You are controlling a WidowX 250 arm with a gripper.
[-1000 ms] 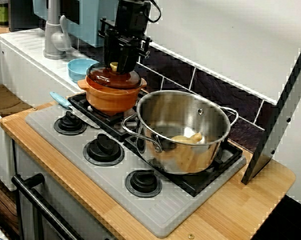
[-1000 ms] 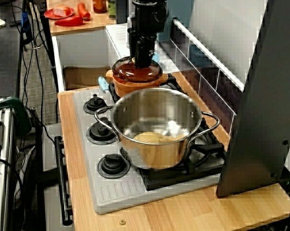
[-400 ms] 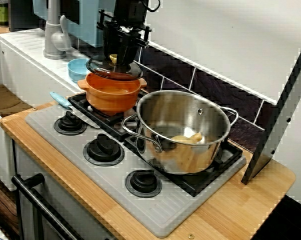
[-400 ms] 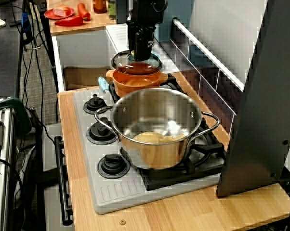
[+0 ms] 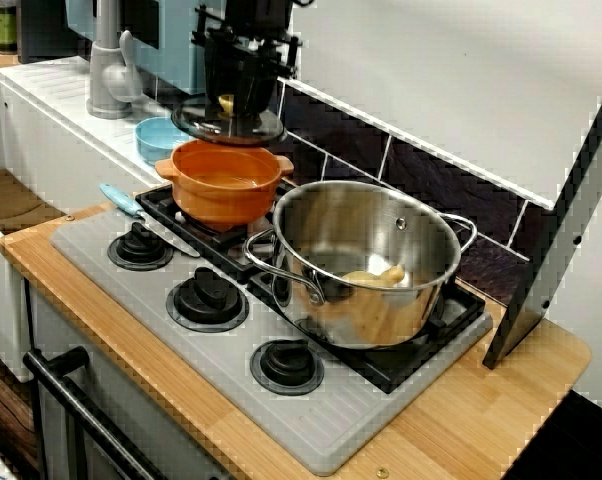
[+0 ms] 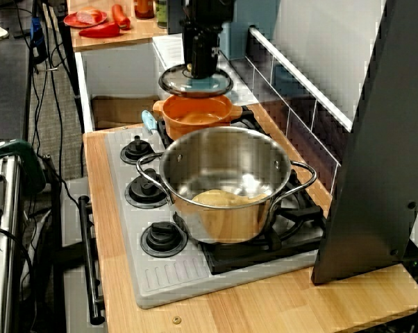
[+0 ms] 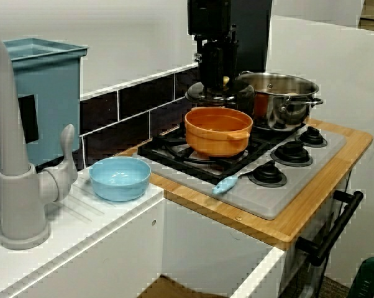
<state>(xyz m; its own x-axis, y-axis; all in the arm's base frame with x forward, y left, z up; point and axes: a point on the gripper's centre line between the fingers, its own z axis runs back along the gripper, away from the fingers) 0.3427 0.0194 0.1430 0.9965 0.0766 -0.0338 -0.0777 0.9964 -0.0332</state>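
My gripper [image 5: 228, 106] is shut on the knob of a round glass lid [image 5: 243, 126] and holds it level in the air. Right under it, with a clear gap, an orange pot [image 5: 226, 186] stands uncovered on the back-left burner. In the view along the stove from its end, the gripper [image 6: 196, 69] and lid [image 6: 210, 82] hang over the orange pot [image 6: 195, 118]. From the sink side, the lid [image 7: 205, 95] floats just above the pot's [image 7: 218, 131] rim.
A large steel pot [image 5: 366, 260] with something pale yellow [image 5: 373, 278] inside stands to the right of the orange pot. A blue bowl [image 5: 159, 137] and a grey faucet [image 5: 106, 60] are by the sink. A blue-handled utensil [image 5: 121, 200] lies near the black knobs [image 5: 209, 298].
The lid sat on the orange pot a second ago. My gripper has lifted it straight up, so the pot is now uncovered.
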